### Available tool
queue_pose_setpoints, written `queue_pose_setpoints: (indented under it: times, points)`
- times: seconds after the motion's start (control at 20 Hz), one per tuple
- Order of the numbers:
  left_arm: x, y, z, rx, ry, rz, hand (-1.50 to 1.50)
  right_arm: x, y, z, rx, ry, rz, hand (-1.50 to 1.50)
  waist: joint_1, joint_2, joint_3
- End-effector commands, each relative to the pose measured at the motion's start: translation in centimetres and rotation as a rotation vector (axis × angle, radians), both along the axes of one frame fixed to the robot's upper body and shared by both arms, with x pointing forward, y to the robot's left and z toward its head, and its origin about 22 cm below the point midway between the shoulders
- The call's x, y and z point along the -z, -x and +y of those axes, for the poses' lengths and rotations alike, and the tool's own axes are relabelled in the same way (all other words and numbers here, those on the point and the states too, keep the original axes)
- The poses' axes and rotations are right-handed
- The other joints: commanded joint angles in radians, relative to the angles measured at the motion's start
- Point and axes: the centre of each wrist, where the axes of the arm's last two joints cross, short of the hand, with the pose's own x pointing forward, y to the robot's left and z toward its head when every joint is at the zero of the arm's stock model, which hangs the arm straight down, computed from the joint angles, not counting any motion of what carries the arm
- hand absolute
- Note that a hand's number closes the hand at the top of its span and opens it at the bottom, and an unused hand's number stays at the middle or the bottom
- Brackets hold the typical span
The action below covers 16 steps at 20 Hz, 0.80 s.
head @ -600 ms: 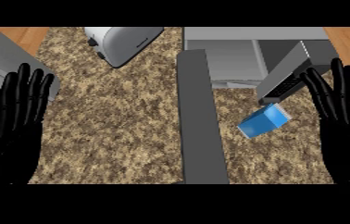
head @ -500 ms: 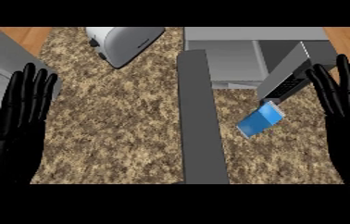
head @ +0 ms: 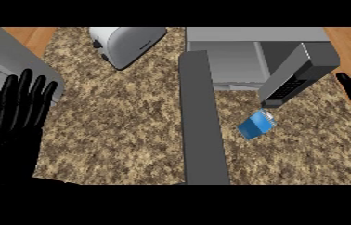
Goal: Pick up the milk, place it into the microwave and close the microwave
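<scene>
The milk [head: 257, 125] is a small blue carton with a white top, standing upright on the speckled counter just below the microwave's control panel [head: 296, 80]. The grey microwave [head: 233, 63] stands at the back right with its cavity exposed. Its open door [head: 202, 126] reaches toward me edge-on, to the left of the carton. My left hand [head: 24, 112] rests open at the left edge, fingers up, far from the milk. Of my right hand [head: 345, 84] only a straight dark finger shows at the right edge, well apart from the carton and holding nothing.
A silver toaster [head: 126, 45] sits at the back left of the counter [head: 123, 126]. A grey appliance corner [head: 27, 66] juts in at the far left. Wooden strips show at both top corners.
My right hand has slid to the right and is nearly out of view. The milk sits slightly lower and further left. The left hand has barely moved.
</scene>
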Motion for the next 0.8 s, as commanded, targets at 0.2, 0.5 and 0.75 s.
queue_pose_setpoints:
  times: [0.2, 0.5, 0.75]
  points:
    - [-2.0, 5.2, 2.8, 0.039, 0.051, 0.034, -1.5, -1.1, -0.3, -4.3, -0.014, -0.031, 0.07, -1.5, 0.01, -0.001, -0.001]
    - [-1.3, 7.7, 3.4, 0.024, 0.046, 0.021, -1.5, 2.8, 0.6, -3.7, 0.0, 0.046, 0.095, -1.5, 0.006, -0.001, -0.001]
    - [-0.3, 9.2, 4.8, 0.037, 0.06, 0.033, -1.5, 5.8, -0.2, -5.4, 0.048, 0.069, 0.182, -1.5, 0.01, 0.0, -0.001]
